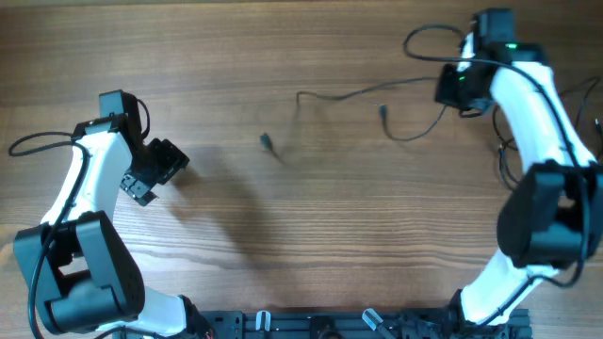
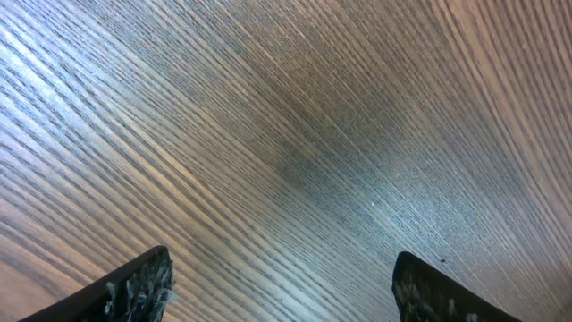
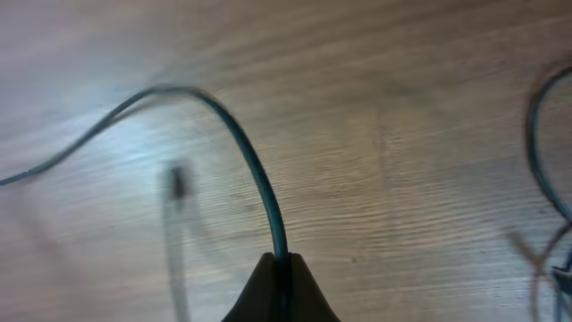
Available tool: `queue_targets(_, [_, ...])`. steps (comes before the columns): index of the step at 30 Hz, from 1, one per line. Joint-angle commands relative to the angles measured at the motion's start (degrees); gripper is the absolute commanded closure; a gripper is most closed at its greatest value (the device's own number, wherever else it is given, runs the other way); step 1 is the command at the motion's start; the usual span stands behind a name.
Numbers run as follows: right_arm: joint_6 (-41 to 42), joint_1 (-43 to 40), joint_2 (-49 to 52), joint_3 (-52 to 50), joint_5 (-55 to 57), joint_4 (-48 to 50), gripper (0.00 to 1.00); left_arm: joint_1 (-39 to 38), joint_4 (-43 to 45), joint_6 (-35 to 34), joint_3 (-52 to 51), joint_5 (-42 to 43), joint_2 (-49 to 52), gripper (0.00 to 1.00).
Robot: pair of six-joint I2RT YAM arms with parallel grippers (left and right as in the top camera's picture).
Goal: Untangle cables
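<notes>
- Gripping one thin black strand of the cables (image 1: 363,90): right gripper (image 3: 279,265), jaws pinched fully together, at the table's (image 1: 283,235) far right corner.
- Cables: strung leftward across the table's far half; one small plug end (image 1: 267,142) lies near the table's centre.
- Left gripper (image 2: 286,295): jaws spread wide, holding nothing, over the table's bare left side.

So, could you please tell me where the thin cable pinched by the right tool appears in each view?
Overhead: the cable runs left from the right tool, upper right.
Left wrist: not in it.
Right wrist: it arcs from the tool tips at bottom centre to the left edge.
Shared landmark: the wood-grain table.
</notes>
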Motion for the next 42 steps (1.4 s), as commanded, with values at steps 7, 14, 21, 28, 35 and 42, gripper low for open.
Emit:
queue_targets(7, [-7.5, 2.3, -3.4, -0.1, -31.3, 0.3, 0.96, 0.2, -0.6, -0.8, 0.0, -0.9, -1.0, 0.20])
queue_targets(14, [-15.0, 10.5, -3.4, -0.1, -46.1, 2.3, 0.95, 0.2, -0.9, -0.8, 0.0, -0.9, -1.0, 0.20])
queue_targets(21, [-16.3, 15.9, -3.4, -0.1, -60.5, 8.7, 0.89, 0.2, -0.9, -0.8, 0.0, -0.9, -1.0, 0.20])
queue_targets(28, [-15.8, 18.8, -3.4, -0.1, -60.7, 11.7, 0.90, 0.2, -0.9, -0.8, 0.0, -0.9, -1.0, 0.20])
queue_targets(35, [-14.8, 20.5, -3.4, -0.2, -65.3, 15.2, 0.90, 0.2, -0.9, -0.8, 0.0, -0.9, -1.0, 0.20])
queue_targets(42, [-8.6, 21.2, -3.4, -0.2, -50.6, 14.6, 0.96, 0.2, -0.9, -0.8, 0.0, -0.9, -1.0, 0.20])
